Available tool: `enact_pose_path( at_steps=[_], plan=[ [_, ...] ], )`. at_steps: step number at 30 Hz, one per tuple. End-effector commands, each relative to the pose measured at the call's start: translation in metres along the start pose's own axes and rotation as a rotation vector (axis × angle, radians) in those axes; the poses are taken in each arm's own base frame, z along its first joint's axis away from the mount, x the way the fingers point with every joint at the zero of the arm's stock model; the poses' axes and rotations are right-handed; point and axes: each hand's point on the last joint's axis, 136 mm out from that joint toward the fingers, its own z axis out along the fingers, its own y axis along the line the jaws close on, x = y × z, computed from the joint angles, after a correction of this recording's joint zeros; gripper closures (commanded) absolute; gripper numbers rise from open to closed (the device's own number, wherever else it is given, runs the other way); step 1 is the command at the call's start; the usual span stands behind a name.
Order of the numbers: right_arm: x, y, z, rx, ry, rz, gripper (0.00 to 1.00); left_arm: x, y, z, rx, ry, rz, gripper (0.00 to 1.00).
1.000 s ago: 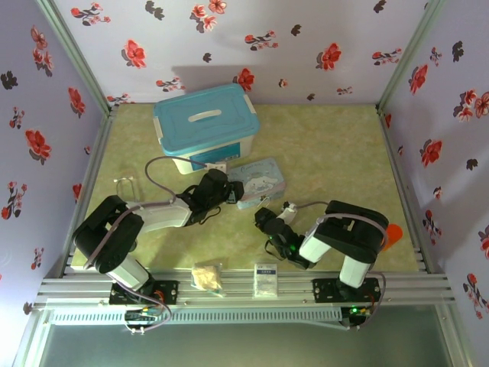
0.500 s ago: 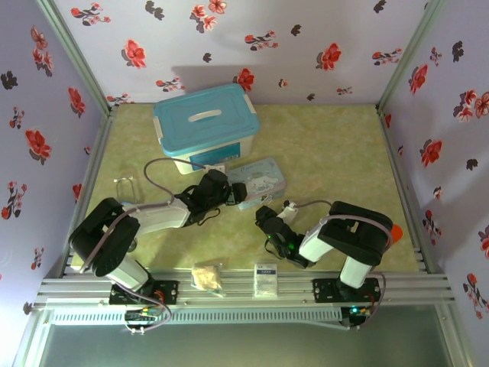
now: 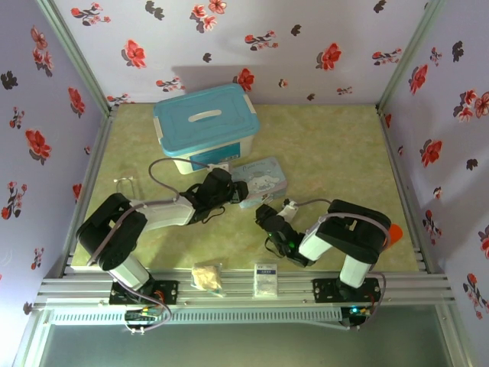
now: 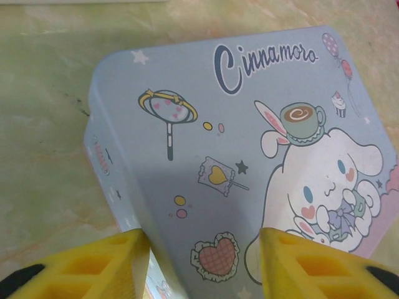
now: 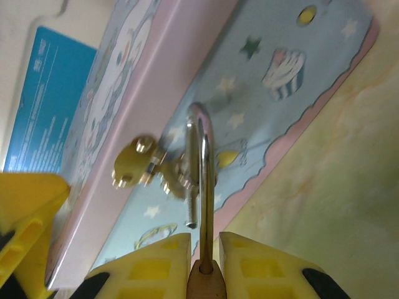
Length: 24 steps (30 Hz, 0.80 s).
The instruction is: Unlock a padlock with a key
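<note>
In the right wrist view my right gripper (image 5: 204, 252) is shut on the brass padlock (image 5: 206, 283). Its thin silver shackle (image 5: 202, 143) stands up between the fingers with one leg hanging free, so it is open. The shackle sits at the brass hasp (image 5: 138, 163) on the side of the pastel cartoon tin (image 5: 274, 81). The key is hidden. My left gripper (image 4: 202, 265) is open, its yellow fingers (image 4: 81, 268) straddling the near corner of the tin (image 4: 237, 143). From above, the left gripper (image 3: 228, 191) and right gripper (image 3: 267, 215) flank the tin (image 3: 263, 177).
A teal-lidded storage box (image 3: 206, 126) stands just behind the tin. A white card packet (image 3: 266, 279) and a beige packet (image 3: 206, 277) lie at the near rail. An orange object (image 3: 393, 232) sits beside the right arm. Floral walls close in three sides.
Both arms have shifted only slightly; the grippers stay at the tin, and the right one keeps its hold on the padlock.
</note>
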Motion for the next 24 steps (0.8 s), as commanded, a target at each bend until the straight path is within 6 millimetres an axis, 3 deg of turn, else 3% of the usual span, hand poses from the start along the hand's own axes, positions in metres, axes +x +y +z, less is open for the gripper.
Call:
enact_pose_path(
  at_steps=[1, 8, 16, 24],
  plan=[
    [-0.020, 0.008, -0.001, -0.055, -0.045, 0.022, 0.95, 0.056, 0.068, -0.002, -0.271, 0.186, 0.065, 0.54],
    [-0.042, 0.016, -0.004, -0.080, -0.083, -0.020, 0.95, 0.073, 0.094, -0.008, -0.342, 0.232, 0.101, 0.54],
    [-0.057, 0.009, -0.010, 0.000, -0.107, -0.086, 0.94, 0.064, 0.094, -0.009, -0.332, 0.207, 0.097, 0.57],
    [-0.061, -0.023, -0.003, 0.063, -0.063, -0.010, 0.93, 0.061, 0.095, 0.000, -0.319, 0.207, 0.086, 0.58]
  ],
)
